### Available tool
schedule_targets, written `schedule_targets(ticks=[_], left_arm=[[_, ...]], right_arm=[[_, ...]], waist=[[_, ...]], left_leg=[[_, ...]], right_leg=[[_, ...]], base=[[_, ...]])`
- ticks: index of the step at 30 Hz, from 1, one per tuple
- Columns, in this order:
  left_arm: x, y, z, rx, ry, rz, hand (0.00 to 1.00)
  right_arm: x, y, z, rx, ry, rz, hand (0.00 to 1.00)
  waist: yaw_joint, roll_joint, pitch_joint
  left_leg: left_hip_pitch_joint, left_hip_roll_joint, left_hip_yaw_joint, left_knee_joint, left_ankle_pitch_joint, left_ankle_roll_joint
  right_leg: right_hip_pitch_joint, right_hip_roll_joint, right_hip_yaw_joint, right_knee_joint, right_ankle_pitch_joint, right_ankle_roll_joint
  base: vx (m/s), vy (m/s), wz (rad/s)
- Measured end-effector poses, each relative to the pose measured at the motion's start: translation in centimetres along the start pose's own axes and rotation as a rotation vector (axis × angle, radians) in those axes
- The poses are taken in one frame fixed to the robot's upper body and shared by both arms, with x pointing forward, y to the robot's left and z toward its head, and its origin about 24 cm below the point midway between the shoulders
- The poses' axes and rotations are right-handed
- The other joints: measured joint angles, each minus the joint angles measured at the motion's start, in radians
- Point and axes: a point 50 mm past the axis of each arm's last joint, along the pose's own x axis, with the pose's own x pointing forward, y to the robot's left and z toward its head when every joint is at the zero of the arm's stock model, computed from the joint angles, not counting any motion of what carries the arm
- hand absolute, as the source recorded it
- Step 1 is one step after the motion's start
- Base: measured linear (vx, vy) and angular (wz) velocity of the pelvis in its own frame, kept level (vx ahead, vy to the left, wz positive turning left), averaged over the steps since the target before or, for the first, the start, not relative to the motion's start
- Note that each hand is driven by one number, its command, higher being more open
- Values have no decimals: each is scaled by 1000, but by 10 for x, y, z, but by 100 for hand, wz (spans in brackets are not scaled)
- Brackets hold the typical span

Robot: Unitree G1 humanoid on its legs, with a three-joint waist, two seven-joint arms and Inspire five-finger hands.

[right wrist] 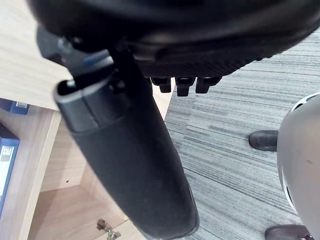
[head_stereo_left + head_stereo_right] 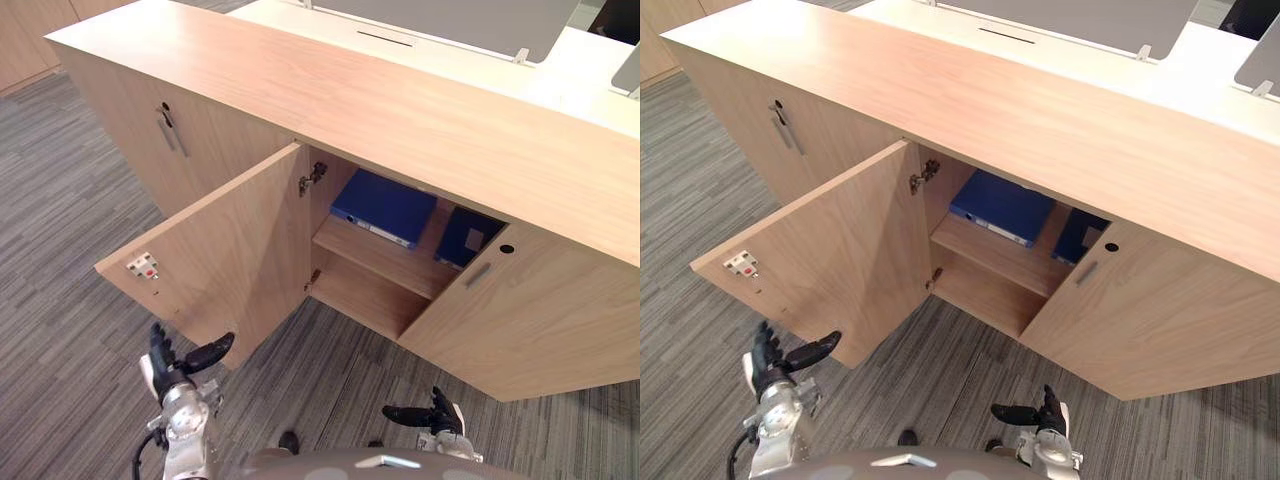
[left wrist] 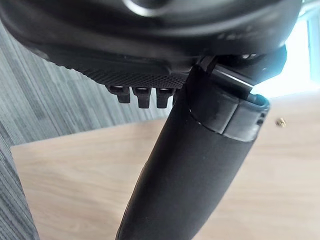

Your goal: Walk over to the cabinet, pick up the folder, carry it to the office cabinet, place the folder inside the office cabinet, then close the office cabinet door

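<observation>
Office cabinet (image 2: 400,110) standing with door (image 2: 240,250) hanging wide open toward robot. Blue folder (image 2: 385,208) lying flat on shelf (image 2: 370,255) inside; second blue folder (image 2: 465,238) lying flat beside it. Left hand (image 2: 180,362) hovering near door's free edge, right hand (image 2: 432,414) hanging low over carpet (image 2: 60,230). Both hands loosely spread, holding nothing. Placement looking done, door-closing step pending. Next move calling for left hand getting behind door's outer face and pushing it shut.

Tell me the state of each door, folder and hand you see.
Middle door: swung wide open.
Right door: closed.
Left door: closed.
Flat folder: lying on the shelf.
Second folder: lying flat, partly behind the right door.
Left hand: open, empty.
Right hand: open, empty.
</observation>
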Motion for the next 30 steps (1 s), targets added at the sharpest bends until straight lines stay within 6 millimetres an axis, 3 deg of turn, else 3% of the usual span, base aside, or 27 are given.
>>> schedule_targets(ticks=[23, 30], left_arm=[[-5, 9, 10, 8, -56, 17, 100], [-2, 22, 29, -77, -136, 113, 100]], right_arm=[[0, 1, -4, -6, 23, -2, 100], [0, 1, -4, -36, 17, -1, 100]], waist=[[3, -11, -1], [5, -10, -1]], left_leg=[[3, 9, 16, 0, 4, -3], [5, 9, 13, 0, 5, -4]], right_leg=[[1, 12, 28, -14, 21, -13], [4, 12, 26, -14, 21, -13]], base=[[-27, -1, -2], [0, 0, 0]])
